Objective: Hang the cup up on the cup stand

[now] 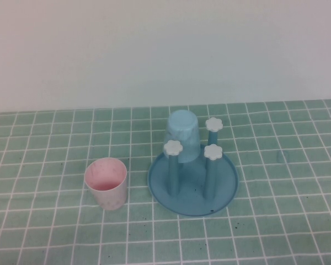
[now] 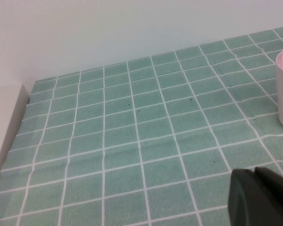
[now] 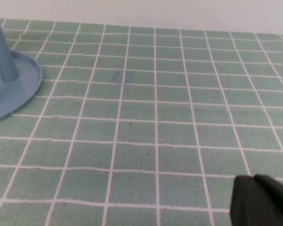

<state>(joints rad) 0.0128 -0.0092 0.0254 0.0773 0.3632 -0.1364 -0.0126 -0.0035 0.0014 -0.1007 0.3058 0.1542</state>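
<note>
pink cup (image 1: 106, 184) sits upright just left of the cup stand (image 1: 193, 187); left gripper (image 2: 264, 197) and right gripper (image 3: 262, 200) both pressed closed, low over bare tile.

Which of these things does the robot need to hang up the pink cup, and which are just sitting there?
Needed:
- pink cup, upright on the table, left of the stand
- cup stand, three pegs free
- left gripper and right gripper, both shut, low over the table

Just there:
- light blue cup, upside down on a back peg
- green tiled table
</note>
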